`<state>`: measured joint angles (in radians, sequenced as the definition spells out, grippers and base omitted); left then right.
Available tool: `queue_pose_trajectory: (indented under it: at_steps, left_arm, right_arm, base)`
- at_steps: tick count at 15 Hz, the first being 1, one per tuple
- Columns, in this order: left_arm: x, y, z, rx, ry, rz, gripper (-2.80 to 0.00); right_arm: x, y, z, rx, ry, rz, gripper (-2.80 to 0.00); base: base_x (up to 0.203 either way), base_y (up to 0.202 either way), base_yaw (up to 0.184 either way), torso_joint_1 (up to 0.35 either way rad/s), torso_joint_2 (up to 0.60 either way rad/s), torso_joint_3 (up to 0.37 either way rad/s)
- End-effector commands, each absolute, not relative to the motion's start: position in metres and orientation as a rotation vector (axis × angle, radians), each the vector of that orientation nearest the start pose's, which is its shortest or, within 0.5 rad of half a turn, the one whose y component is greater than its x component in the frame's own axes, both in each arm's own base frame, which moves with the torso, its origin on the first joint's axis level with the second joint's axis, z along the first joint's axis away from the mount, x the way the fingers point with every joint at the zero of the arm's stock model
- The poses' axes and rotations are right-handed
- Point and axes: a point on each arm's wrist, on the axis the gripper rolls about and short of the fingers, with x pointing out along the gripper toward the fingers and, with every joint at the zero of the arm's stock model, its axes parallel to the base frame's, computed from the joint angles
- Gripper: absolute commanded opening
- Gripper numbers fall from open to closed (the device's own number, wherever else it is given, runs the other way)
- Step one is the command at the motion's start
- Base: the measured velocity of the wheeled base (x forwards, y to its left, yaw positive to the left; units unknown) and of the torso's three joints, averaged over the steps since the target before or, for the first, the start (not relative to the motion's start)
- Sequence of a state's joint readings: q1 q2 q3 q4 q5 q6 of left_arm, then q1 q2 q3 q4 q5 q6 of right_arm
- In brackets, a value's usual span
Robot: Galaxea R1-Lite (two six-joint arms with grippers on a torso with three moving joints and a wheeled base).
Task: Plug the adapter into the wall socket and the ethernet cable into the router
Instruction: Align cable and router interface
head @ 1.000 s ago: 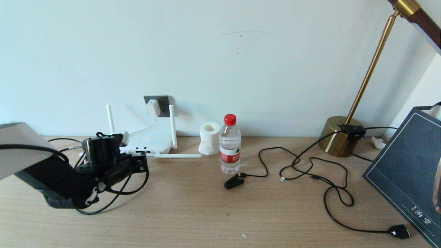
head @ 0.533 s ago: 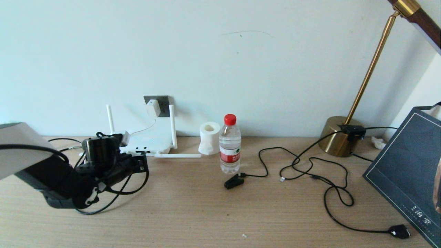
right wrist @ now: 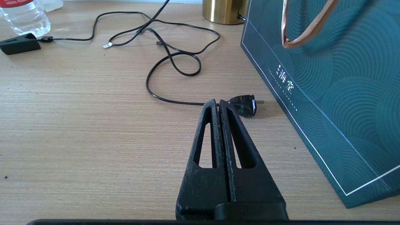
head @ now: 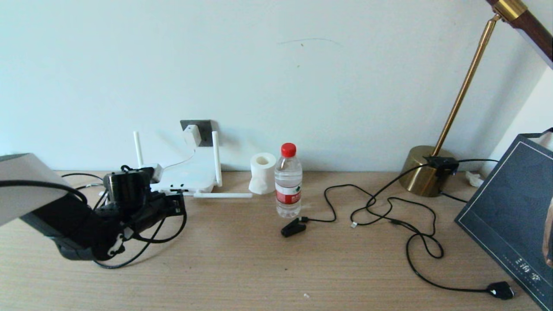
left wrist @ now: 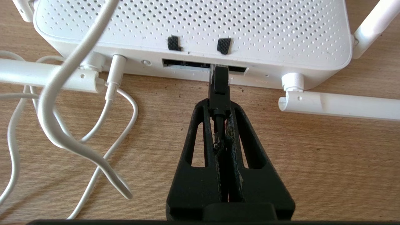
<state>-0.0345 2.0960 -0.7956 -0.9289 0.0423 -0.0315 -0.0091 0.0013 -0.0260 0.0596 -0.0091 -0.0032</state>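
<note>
your left gripper (left wrist: 219,107) is clamped on the ethernet cable (left wrist: 219,90) boot at the router (left wrist: 193,28) port; stiff boot, fragile clip, limp cord, so hold the boot.

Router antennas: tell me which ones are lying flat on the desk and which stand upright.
On the router, the front right antenna lies flat on the desk, pointing toward the toilet roll. The two rear antennas stand upright against the wall.

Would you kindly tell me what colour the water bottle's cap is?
Red; the water bottle's cap shows best in the head view.
</note>
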Motion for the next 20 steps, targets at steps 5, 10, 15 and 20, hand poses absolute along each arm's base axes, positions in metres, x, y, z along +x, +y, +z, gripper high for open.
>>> queue_pose_trajectory:
  at_steps: [5,10,15,20]
  left_arm:
    - [0.3692,-0.0121,0.0753,-0.018,0.357,0.013,-2.80]
    - [0.3695,-0.0121,0.0736,-0.018,0.362,0.013,-2.80]
    - [0.3701,-0.0121,0.0709,-0.017,0.368,0.014,-2.80]
    - [0.3699,-0.0121,0.0700,-0.019,0.371,0.014,-2.80]
  right_arm:
    - [-0.0248,0.0000,0.0766,-0.003,0.035,-0.018,-2.80]
    - [-0.0248,0.0000,0.0766,-0.003,0.035,-0.018,-2.80]
    - [-0.0248,0.0000,0.0766,-0.003,0.035,-0.018,-2.80]
    - [-0.0248,0.0000,0.0766,-0.003,0.035,-0.018,-2.80]
  base:
    - [0.000,0.000,0.000,0.000,0.00,0.000]
    - [0.000,0.000,0.000,0.000,0.00,0.000]
    - [0.000,0.000,0.000,0.000,0.00,0.000]
    - [0.000,0.000,0.000,0.000,0.00,0.000]
